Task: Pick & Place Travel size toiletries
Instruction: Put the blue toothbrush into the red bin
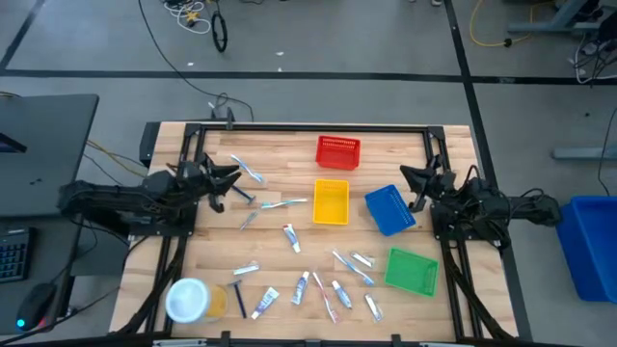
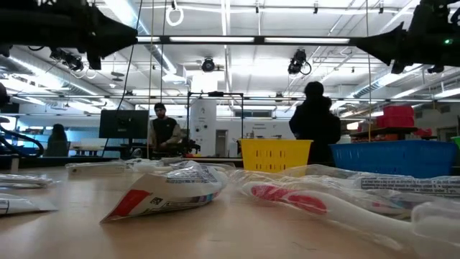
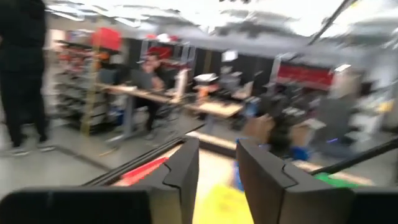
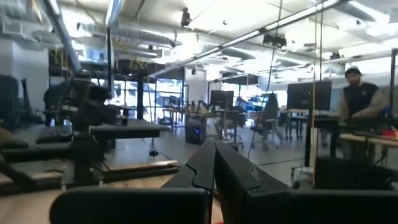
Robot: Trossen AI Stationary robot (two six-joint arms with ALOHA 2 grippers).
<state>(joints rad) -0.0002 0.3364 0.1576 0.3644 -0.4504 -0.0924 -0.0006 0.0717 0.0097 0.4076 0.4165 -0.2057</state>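
Observation:
The travel size toiletries lie loose on the wooden table: a pale toothbrush (image 1: 284, 203), a white tube (image 1: 291, 236), a black razor (image 1: 239, 194), a silvery packet (image 1: 246, 269), and a cluster of tubes and brushes (image 1: 333, 287) near the front edge. In the low view a white tube (image 2: 169, 191) and a red-marked toothbrush (image 2: 287, 196) lie flat close by. My left gripper (image 1: 229, 177) (image 3: 217, 168) hovers open above the table's left side, raised clear of the items. My right gripper (image 1: 415, 179) (image 4: 214, 167) is shut and hovers by the blue tray.
Square trays sit on the table: red (image 1: 337, 151) at the far middle, yellow (image 1: 331, 202) at the centre, blue (image 1: 389, 209) and green (image 1: 412, 270) on the right. A round white-topped yellow tub (image 1: 193, 299) stands at the near left corner. People stand beyond the table.

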